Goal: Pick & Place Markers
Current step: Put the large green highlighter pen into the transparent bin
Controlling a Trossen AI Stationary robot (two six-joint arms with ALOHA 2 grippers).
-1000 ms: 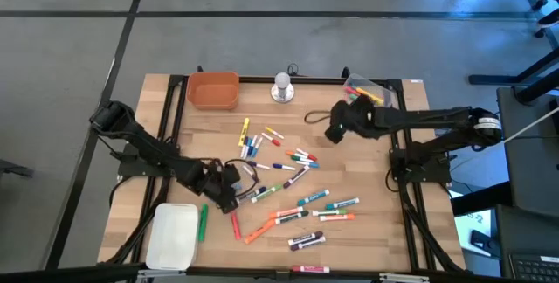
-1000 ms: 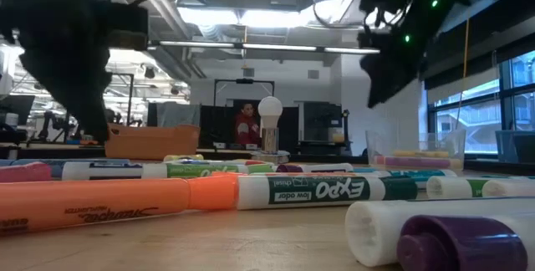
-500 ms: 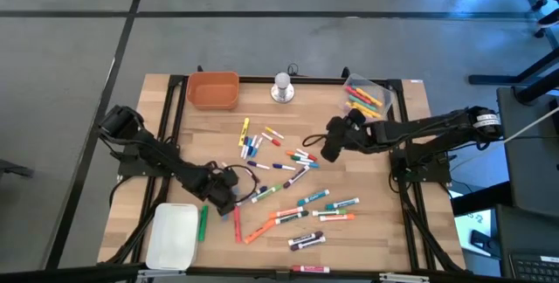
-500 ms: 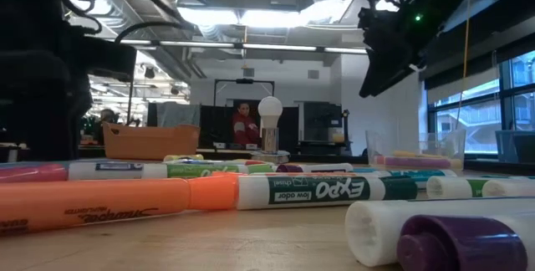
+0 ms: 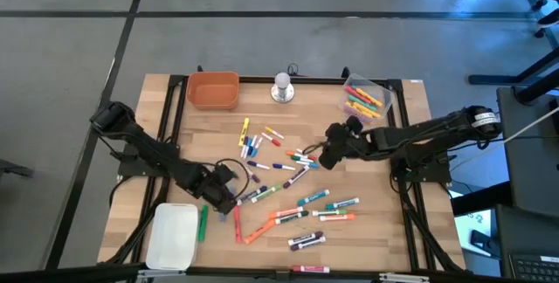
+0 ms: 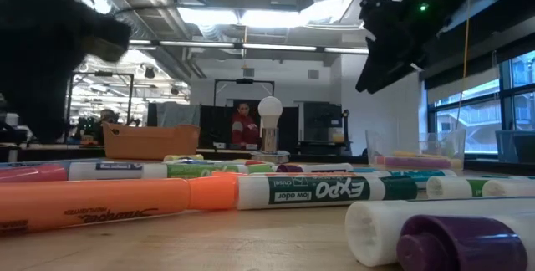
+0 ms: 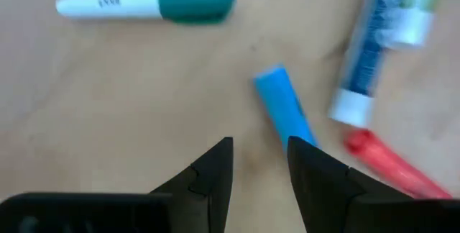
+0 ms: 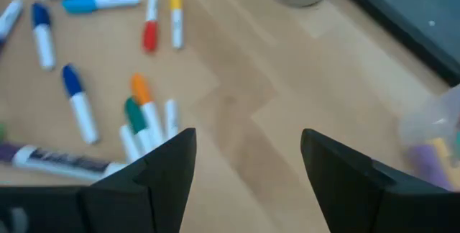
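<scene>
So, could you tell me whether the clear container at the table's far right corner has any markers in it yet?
Yes: the clear container already holds several markers, seen from above.

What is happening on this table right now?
Two robot arms are sorting markers scattered over a wooden table. The right gripper hangs open and empty over the middle cluster. The left gripper is low over the markers near the white tray, holding nothing. Some markers already lie in the clear container.
</scene>
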